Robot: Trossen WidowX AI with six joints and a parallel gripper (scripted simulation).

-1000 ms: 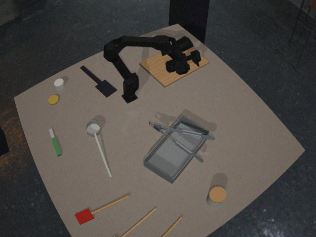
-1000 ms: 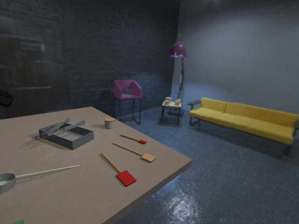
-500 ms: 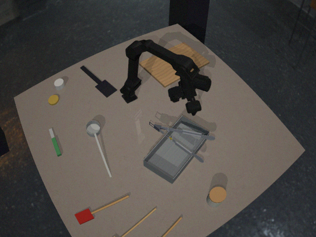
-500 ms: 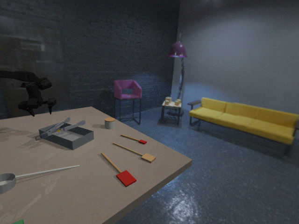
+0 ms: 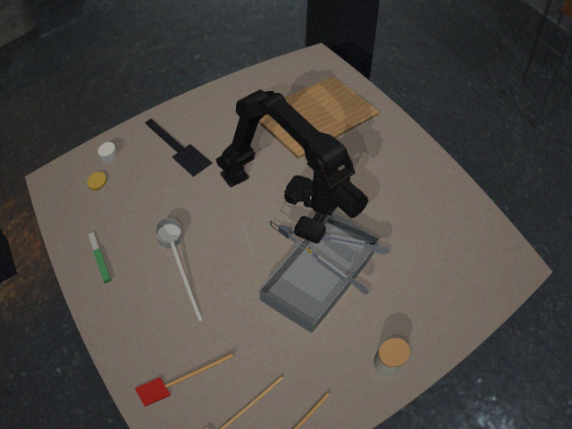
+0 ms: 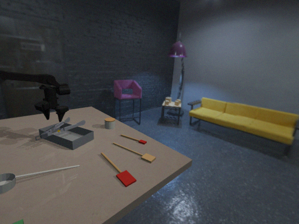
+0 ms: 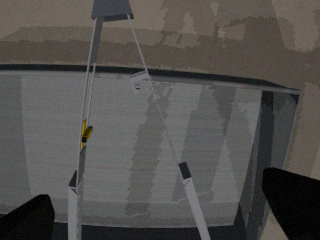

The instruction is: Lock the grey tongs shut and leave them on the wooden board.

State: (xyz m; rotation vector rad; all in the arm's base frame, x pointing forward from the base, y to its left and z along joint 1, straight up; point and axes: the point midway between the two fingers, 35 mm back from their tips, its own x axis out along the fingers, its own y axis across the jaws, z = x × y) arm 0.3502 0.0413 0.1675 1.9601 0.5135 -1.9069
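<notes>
The grey tongs (image 5: 341, 240) (image 6: 77, 124) (image 7: 73, 212) lie spread open across the roasting tin (image 5: 286, 315) (image 6: 83, 140). Their hinge end, with a wire loop, sticks out past one long side, and their tips stick out past the other. A small yellow part (image 5: 308, 249) (image 6: 58, 130) (image 7: 86, 135) shows on one arm. My gripper (image 5: 315, 211) (image 6: 53, 120) (image 7: 159, 195) is open and empty above the tin and tongs. In the wrist view its fingers stand wide on either side of both tong arms. The wooden board (image 5: 353, 101) lies flat behind the arm, with nothing on it.
A jar with an orange lid (image 5: 393, 353) (image 6: 110, 123) stands near the tin. A ladle-like pan (image 5: 185, 281) (image 6: 48, 171), a black turner (image 5: 191, 159), a green-handled tool (image 5: 101, 265), a white cup (image 5: 106, 152), a yellow disc (image 5: 96, 180) and a red spatula (image 5: 153, 391) (image 6: 125, 178) lie around.
</notes>
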